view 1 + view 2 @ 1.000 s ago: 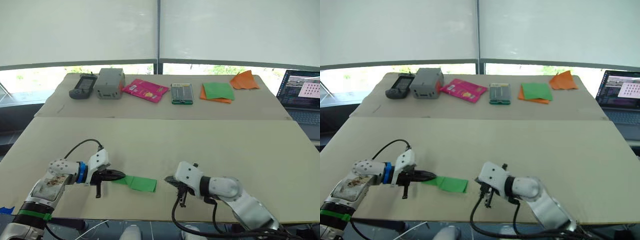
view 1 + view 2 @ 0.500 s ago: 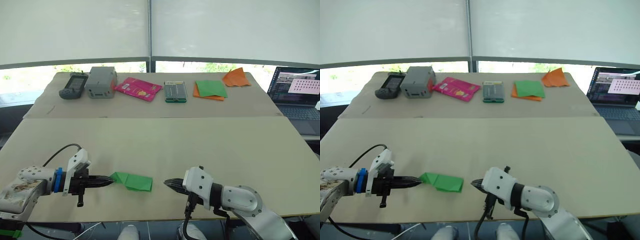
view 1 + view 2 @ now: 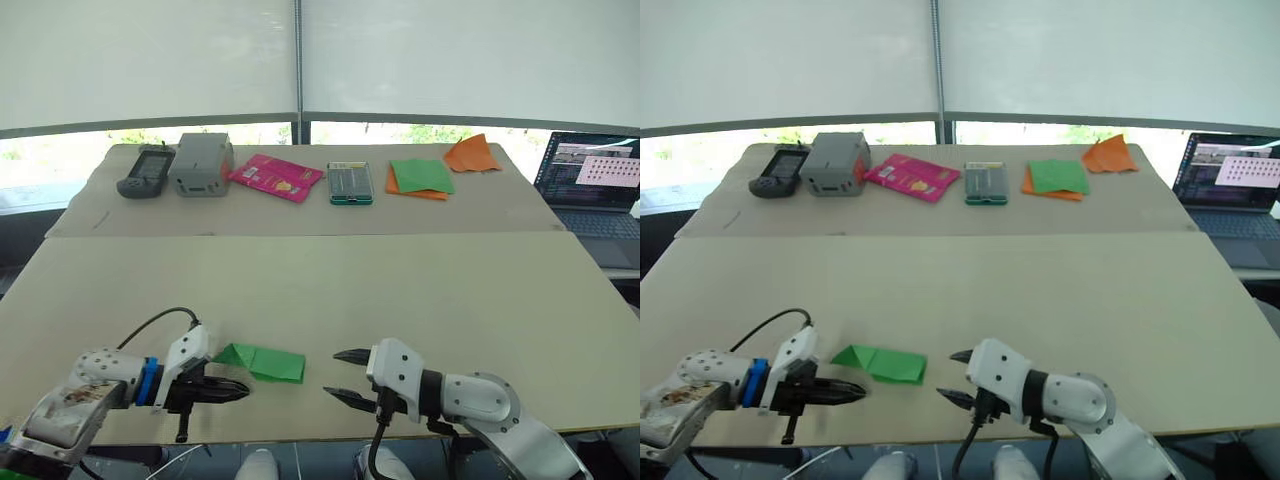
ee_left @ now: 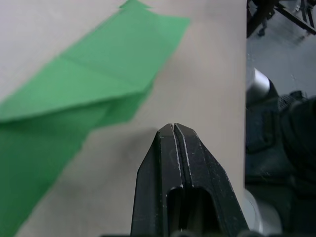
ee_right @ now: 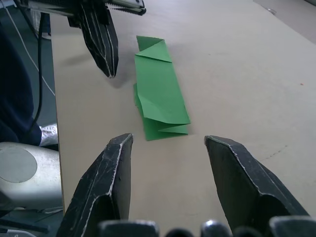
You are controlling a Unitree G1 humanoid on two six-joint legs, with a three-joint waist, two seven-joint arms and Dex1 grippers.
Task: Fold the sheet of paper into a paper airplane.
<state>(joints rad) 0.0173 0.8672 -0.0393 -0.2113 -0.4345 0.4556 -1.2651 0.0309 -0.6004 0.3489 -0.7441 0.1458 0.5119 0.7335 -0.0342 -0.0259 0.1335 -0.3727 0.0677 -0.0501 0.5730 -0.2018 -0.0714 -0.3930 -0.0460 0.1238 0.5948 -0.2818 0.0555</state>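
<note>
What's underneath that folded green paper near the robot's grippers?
The paper airplane lies flat on the bare beige table. Its own folded layers overlap, hiding whatever is tucked inside them.

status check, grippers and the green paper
Left gripper shut, empty. Right gripper open, empty. Paper airplane folded, flat on table between them. Nothing in the way.
</note>
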